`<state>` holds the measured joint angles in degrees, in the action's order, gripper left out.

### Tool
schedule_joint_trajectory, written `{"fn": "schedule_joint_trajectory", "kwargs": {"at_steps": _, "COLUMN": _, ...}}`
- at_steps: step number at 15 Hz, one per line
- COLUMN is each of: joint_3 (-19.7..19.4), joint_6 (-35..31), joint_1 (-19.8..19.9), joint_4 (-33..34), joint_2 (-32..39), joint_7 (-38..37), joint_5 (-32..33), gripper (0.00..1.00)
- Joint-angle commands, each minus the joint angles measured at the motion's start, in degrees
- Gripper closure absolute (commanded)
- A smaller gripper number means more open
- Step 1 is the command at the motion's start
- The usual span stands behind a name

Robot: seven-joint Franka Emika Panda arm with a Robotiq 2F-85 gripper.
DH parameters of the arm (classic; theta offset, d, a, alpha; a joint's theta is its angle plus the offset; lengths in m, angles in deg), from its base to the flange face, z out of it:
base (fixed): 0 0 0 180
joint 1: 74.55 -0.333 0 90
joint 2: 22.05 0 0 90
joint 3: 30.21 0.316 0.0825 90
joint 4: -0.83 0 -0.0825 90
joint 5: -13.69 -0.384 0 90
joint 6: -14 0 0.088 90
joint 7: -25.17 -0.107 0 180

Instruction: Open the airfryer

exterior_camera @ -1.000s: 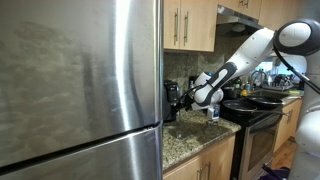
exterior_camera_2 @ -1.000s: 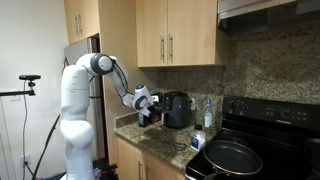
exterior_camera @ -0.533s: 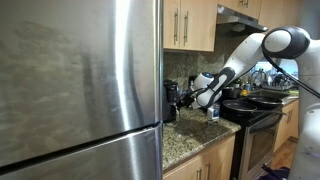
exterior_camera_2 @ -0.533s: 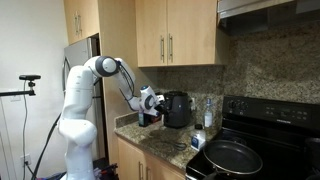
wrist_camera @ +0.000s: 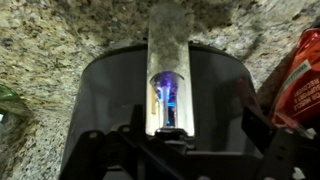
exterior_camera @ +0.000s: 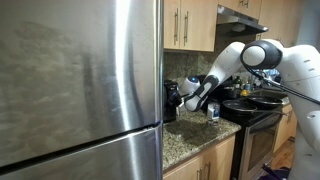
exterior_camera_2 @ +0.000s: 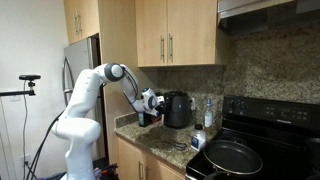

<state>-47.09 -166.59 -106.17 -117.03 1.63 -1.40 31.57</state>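
The airfryer is a small black box at the back of the granite counter; in an exterior view it stands next to the fridge edge. In the wrist view it fills the frame, with a grey-silver upright handle and a blue glow in the middle of its front. My gripper is right in front of it, also seen in an exterior view. In the wrist view the dark fingers are spread to either side of the handle, open and empty.
A large steel fridge stands beside the airfryer. A black range with pans is along the counter. A bottle and a small jar stand on the counter. A red package is next to the airfryer. Cabinets hang above.
The arm has reached forward and its elbow has swung closer. The gripper has edged a little closer to the airfryer's front.
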Motion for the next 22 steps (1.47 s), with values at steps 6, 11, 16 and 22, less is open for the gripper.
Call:
{"fn": "schedule_joint_trajectory", "kwargs": {"at_steps": 6, "joint_3": -8.3, "joint_6": 2.7, "joint_1": -6.9, "joint_4": 3.4, "joint_2": 3.9, "joint_7": -4.8, "joint_5": -1.1, "gripper": 0.53}}
{"fn": "schedule_joint_trajectory", "kwargs": {"at_steps": 11, "joint_3": -8.9, "joint_6": 5.2, "joint_1": -6.8, "joint_4": 1.7, "joint_2": 1.8, "joint_7": -5.4, "joint_5": -1.8, "gripper": 0.84}}
{"fn": "schedule_joint_trajectory", "kwargs": {"at_steps": 16, "joint_3": -13.6, "joint_6": 15.3, "joint_1": -11.5, "joint_4": -1.3, "joint_2": -2.9, "joint_7": -7.5, "joint_5": 0.4, "gripper": 0.84}}
{"fn": "schedule_joint_trajectory", "kwargs": {"at_steps": 22, "joint_3": -5.0, "joint_6": 27.9, "joint_1": -3.1, "joint_4": -4.8, "joint_2": -10.3, "joint_7": -10.6, "joint_5": 4.3, "gripper": 0.84}}
